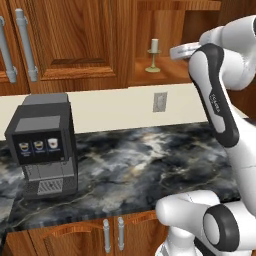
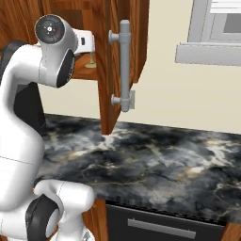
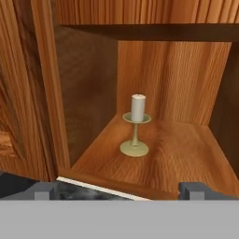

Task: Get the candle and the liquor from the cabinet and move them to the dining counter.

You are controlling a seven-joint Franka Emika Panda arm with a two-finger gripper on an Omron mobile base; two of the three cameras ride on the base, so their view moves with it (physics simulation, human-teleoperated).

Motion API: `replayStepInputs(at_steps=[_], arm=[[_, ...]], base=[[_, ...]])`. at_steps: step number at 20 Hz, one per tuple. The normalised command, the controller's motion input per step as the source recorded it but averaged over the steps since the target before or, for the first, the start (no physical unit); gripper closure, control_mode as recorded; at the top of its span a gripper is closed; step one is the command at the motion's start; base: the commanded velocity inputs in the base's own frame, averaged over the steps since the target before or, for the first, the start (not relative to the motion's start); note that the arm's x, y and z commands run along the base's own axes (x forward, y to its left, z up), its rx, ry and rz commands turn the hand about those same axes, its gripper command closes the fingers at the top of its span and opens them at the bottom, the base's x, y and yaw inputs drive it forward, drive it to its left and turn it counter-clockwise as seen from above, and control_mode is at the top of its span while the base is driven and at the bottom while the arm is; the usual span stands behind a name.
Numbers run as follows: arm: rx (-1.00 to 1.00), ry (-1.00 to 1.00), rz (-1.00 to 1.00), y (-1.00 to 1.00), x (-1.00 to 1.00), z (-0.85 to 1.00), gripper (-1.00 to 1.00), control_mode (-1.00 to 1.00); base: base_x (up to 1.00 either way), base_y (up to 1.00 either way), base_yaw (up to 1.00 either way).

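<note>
Cream candle (image 3: 137, 107) in its slim olive-gold holder stands upright at centre frame on the reddish-brown wooden cabinet (image 3: 186, 154) shelf, apart from the back and side walls, bare wood all round. Gripper (image 3: 119, 189) at bottom frame, before the shelf's front edge, fingers spread wide, holding nothing.

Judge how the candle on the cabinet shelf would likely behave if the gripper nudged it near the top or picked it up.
The candle stands tall on a thin stem over a small round foot, so a nudge high up would probably tip it. Its holder looks stiff, so it should lift as one rigid piece. The cream stick merely sits in the cup and might slip out if tilted.
</note>
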Motion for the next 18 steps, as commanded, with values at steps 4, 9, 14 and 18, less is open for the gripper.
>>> replayStepInputs(at_steps=[4, 9, 14, 18], arm=[[0.0, 0.0, 0.0, 0.0, 0.37, 0.0, -1.0, -1.0], [0.0, 0.0, 0.0, 0.0, 0.32, 0.0, -1.0, -1.0], [0.0, 0.0, 0.0, 0.0, 0.28, 0.0, -1.0, -1.0], [0.0, 0.0, 0.0, 0.0, 0.28, 0.0, -1.0, -1.0]], base=[[0.0, 0.0, 0.0], [0.0, 0.0, 0.0], [0.0, 0.0, 0.0], [0.0, 0.0, 0.0]])
